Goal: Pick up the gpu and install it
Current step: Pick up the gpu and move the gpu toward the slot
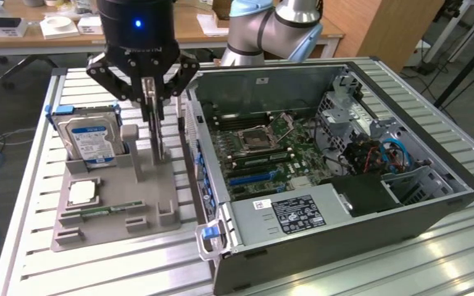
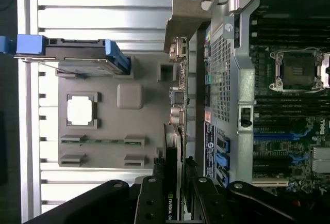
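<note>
In the upper left of the exterior view, the gripper (image 1: 153, 98) is clenched on the gpu (image 1: 158, 139), a blade seen edge-on with its long axis vertical, lower end by the grey tray (image 1: 113, 182), beside the open computer case (image 1: 303, 265)

We see the gpu (image 1: 160, 137), a thin black card with a greyish metal bracket. It stands upright and edge-on at the grey holder's (image 1: 105, 228) edge on the exterior view's right, its upper end pinched by the gripper (image 1: 151, 108).
</note>
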Robot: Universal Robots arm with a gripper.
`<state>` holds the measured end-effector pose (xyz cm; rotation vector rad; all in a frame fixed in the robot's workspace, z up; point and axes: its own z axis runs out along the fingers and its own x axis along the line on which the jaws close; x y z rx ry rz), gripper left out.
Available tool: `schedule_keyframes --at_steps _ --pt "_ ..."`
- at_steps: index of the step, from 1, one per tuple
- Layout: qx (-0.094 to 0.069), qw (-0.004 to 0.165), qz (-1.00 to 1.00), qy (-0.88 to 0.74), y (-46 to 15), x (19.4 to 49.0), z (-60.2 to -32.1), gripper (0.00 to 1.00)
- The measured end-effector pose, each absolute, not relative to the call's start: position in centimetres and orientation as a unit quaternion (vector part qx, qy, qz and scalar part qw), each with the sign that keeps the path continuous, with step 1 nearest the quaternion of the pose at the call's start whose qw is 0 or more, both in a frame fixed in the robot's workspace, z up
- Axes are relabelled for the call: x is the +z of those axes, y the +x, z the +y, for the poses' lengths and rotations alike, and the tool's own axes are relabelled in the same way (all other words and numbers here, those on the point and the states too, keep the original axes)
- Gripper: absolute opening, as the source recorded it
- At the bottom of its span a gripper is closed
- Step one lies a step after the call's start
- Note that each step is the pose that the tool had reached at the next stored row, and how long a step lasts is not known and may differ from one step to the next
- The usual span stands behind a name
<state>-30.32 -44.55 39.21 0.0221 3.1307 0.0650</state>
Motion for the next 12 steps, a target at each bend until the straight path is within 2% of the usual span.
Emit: schedule_keyframes --at_steps 12 --pt "0.021 0.005 1.0 0.007 -30.3 43.2 -44.5 0.26"
